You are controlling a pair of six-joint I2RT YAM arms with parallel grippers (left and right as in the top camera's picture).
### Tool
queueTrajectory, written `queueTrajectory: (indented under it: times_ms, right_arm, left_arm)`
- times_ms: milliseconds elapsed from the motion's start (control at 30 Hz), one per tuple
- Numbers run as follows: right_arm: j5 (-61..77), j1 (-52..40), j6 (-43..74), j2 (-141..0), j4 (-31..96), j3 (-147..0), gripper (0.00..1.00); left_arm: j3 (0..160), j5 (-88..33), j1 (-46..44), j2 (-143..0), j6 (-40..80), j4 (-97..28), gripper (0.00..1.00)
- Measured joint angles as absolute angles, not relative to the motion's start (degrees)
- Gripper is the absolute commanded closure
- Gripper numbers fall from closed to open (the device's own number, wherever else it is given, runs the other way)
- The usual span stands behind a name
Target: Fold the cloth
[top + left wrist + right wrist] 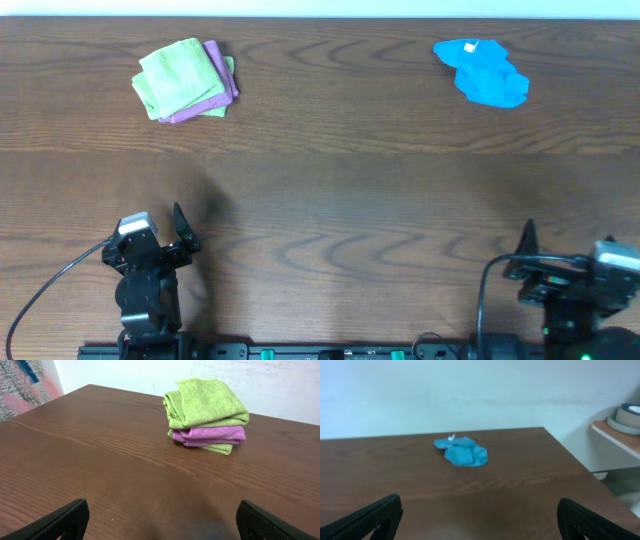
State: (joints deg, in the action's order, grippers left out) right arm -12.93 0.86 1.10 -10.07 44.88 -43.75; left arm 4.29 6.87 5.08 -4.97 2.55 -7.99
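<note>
The cloth [178, 75], lime-green and folded into a small bundle, lies at the table's far left. In the left wrist view the cloth [207, 402] rests on top of a purple-pink cloth [215, 435], and a green edge also shows under the purple layer. My left gripper [155, 235] stands open at the near left edge, far from the pile; its fingers [55, 522] frame bare wood. At the near right, my right gripper [565, 262] is also open and holds nothing, its own view [479, 517] facing across the table.
A crumpled bright blue cloth [485, 75] with a white tag lies at the far right, also seen as the blue cloth [462, 452] ahead of the right gripper. A shelf with bowls [622, 422] stands beyond the table's right edge. The purple-pink cloth [222, 80] peeks out beside the green one.
</note>
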Motion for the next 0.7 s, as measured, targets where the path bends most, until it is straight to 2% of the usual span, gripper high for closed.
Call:
queueTrajectory:
  times_ms: [700]
  right_arm:
    - [-12.86,0.75,0.32,-4.56,34.50,-17.10,0.01]
  left_arm:
    - [4.29,6.87,5.08,-4.97,2.55,-7.99,0.05]
